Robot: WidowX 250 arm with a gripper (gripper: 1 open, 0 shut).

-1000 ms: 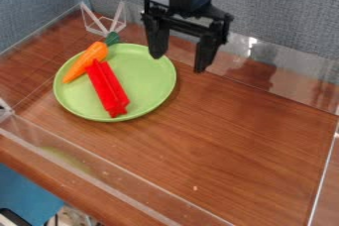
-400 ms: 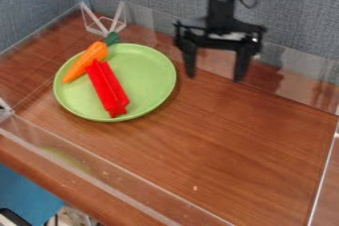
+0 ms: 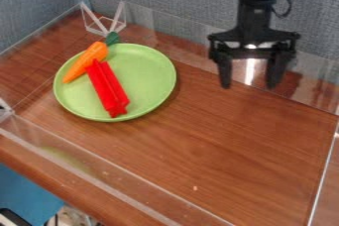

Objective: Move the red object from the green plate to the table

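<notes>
Transfer not begun: the long, flat red plastic bar (image 3: 107, 88) lies on the round, shallow lime-green plate (image 3: 157, 70), beside a tapered orange carrot (image 3: 86, 61); grasping, lifting and placement on the glossy, wood-grained reddish-brown counter (image 3: 225, 151) remain. Black tool (image 3: 249, 76), jaws wide apart, holds nothing.

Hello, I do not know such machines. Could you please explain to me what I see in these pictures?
All pictures come from one camera, which looks down at the table at an angle. The black machine at the back is a robot arm; its gripper works like a hand, with two fingers. It is open and holds nothing. On the shiny reddish-brown table is a green plate. On the plate lie a long red object and, beside it, an orange carrot with a green top.
</notes>
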